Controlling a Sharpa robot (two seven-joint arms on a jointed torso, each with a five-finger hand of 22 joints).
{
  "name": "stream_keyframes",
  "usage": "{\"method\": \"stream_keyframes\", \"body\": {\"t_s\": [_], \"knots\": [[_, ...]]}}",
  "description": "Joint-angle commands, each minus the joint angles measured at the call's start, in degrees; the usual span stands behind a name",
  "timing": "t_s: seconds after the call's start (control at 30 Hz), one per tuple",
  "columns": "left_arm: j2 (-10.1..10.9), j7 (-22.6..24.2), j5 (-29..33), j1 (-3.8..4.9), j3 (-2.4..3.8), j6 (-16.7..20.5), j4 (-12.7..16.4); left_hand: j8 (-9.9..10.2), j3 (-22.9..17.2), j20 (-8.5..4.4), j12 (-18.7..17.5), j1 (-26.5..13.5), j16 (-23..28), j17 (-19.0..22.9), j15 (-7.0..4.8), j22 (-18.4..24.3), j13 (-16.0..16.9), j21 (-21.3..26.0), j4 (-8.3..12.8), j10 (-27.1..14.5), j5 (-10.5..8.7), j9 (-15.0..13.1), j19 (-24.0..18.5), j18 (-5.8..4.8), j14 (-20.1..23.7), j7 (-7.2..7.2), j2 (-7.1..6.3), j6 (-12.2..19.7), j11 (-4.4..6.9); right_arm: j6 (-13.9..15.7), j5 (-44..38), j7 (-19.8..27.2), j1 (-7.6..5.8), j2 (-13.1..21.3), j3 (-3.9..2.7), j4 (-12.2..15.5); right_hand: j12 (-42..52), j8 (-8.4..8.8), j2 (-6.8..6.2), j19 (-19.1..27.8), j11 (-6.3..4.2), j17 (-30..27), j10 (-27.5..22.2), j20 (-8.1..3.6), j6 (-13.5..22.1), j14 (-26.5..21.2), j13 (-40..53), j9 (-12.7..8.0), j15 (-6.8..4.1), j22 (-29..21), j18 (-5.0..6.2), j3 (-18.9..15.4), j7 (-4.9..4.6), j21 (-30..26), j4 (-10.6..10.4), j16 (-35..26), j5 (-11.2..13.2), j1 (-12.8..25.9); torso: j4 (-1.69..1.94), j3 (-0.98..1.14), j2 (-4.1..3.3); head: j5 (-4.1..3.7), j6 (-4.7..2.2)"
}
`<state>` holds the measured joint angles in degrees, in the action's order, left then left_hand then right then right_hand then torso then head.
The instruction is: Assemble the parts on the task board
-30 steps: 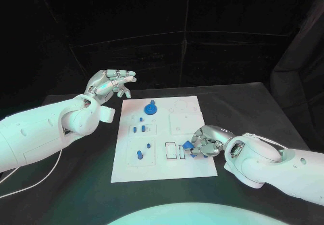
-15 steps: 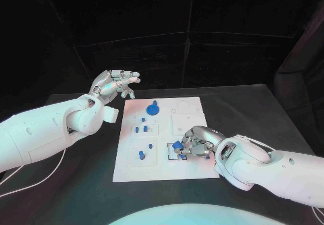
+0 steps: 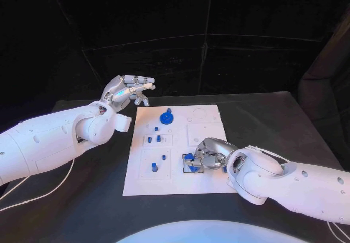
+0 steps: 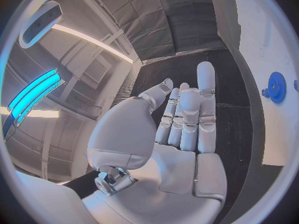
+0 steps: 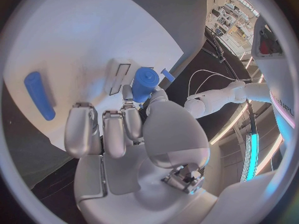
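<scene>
The white task board [image 3: 208,182] lies in the middle of the black table. On it stand a blue gear [image 3: 167,118] at the far end and several small blue pegs [image 3: 153,137] along its left half. My right hand [image 3: 209,157] rests low over the board's near right part and pinches a short blue cylinder [image 5: 145,83] between thumb and finger, right by a rectangular slot [image 5: 118,77]. A long blue part [image 5: 39,94] lies on the board beyond the fingers. My left hand [image 3: 130,89] hangs in the air past the board's far left corner, fingers apart and holding nothing; the gear [image 4: 276,87] lies beside it.
Black table surface [image 3: 277,116] stretches to the right of the board and in front of it. A white cable [image 3: 33,195] trails over the table at the near left under my left arm.
My right hand has slid leftward over the board with the blue cylinder, closer to the rectangular slot. The left hand has stayed raised in about the same pose.
</scene>
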<state>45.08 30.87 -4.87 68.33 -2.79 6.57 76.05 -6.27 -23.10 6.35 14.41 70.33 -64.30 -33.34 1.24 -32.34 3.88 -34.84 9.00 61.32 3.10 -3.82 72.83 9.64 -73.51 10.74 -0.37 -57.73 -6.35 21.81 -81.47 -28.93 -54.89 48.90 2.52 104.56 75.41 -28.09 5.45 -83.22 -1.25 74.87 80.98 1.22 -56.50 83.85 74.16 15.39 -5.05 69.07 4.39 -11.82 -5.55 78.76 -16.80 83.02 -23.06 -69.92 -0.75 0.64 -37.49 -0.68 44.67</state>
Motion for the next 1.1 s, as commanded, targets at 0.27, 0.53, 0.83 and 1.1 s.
{"method": "stream_keyframes", "body": {"t_s": [0.27, 0.53, 0.83, 1.1], "knots": [[-0.11, -0.07, 0.1, 0.08, 0.02, -0.9, 0.11, -0.34, 0.12, 0.26, 0.3, 0.23, 0.11, 0.12, -0.13, 0.12, 0.01, 0.24, 0.05, -0.51, -0.05, -0.07, 0.03, 0.82, 0.46, -0.01, 0.6, 0.59, 0.03, -0.33, -1.31, -4.44, -0.05, -0.92, 0.0, -0.33, -0.79, -0.78, -0.19, -0.15, -0.6, 0.16, 0.5, -0.5, -3.39, 3.47, -0.17, 0.9, -0.51, 0.07, -0.4, -5.1, 3.27, 0.08, 0.13, 0.01, 15.05, 6.83, -0.11, 0.06, 0.07, 0.19, -0.01], [-0.14, -0.09, 0.1, 0.08, 0.02, -0.94, 0.05, -0.34, 0.12, 0.26, 0.3, 0.23, 0.11, 0.12, -0.13, 0.12, 0.01, 0.24, 0.05, -0.51, -0.05, -0.07, 0.03, 0.82, 0.46, -0.01, 0.6, 0.59, 0.03, 0.86, -2.04, -4.53, -0.05, -0.87, 0.0, -0.2, -1.31, -1.01, -1.52, -0.14, -0.55, 0.2, 0.39, -0.47, -3.08, 3.47, -0.23, 1.35, -0.48, 0.1, -0.4, -7.45, 3.22, 0.01, 0.01, -0.09, 20.02, 10.98, -0.07, 0.05, 0.08, 0.12, -0.08], [-0.14, -0.11, 0.1, 0.08, 0.01, -0.99, -0.05, -0.34, 0.12, 0.26, 0.3, 0.23, 0.11, 0.12, -0.13, 0.12, 0.01, 0.24, 0.05, -0.51, -0.05, -0.07, 0.03, 0.82, 0.46, -0.01, 0.6, 0.59, 0.03, 1.13, -2.44, -2.68, -0.04, -0.13, 0.0, 1.05, -1.25, -1.12, -1.61, -0.21, -0.56, 0.39, 0.52, -0.45, -3.04, 3.51, 0.01, 1.53, -0.47, 0.31, -0.44, -6.94, 3.23, 0.09, 0.22, -0.04, 19.46, 11.1, -0.16, 0.07, 0.08, 0.18, -0.11], [-0.24, -0.13, 0.1, 0.07, 0.01, -1.1, -0.15, -0.34, 0.12, 0.26, 0.3, 0.23, 0.11, 0.12, -0.13, 0.12, 0.01, 0.24, 0.05, -0.51, -0.05, -0.07, 0.03, 0.82, 0.46, -0.01, 0.6, 0.59, 0.03, -0.31, -2.92, -1.81, -0.04, 0.02, 0.0, 1.63, -1.29, -1.44, -2.55, -0.26, -0.63, 0.71, 0.74, -0.5, -2.84, 3.57, 0.52, 2.06, -0.53, 0.58, -0.48, -4.69, 3.3, 0.16, 4.87, 0.0, 14.28, 1.0, -0.03, 0.08, 0.04, -0.01, -0.05]]}}
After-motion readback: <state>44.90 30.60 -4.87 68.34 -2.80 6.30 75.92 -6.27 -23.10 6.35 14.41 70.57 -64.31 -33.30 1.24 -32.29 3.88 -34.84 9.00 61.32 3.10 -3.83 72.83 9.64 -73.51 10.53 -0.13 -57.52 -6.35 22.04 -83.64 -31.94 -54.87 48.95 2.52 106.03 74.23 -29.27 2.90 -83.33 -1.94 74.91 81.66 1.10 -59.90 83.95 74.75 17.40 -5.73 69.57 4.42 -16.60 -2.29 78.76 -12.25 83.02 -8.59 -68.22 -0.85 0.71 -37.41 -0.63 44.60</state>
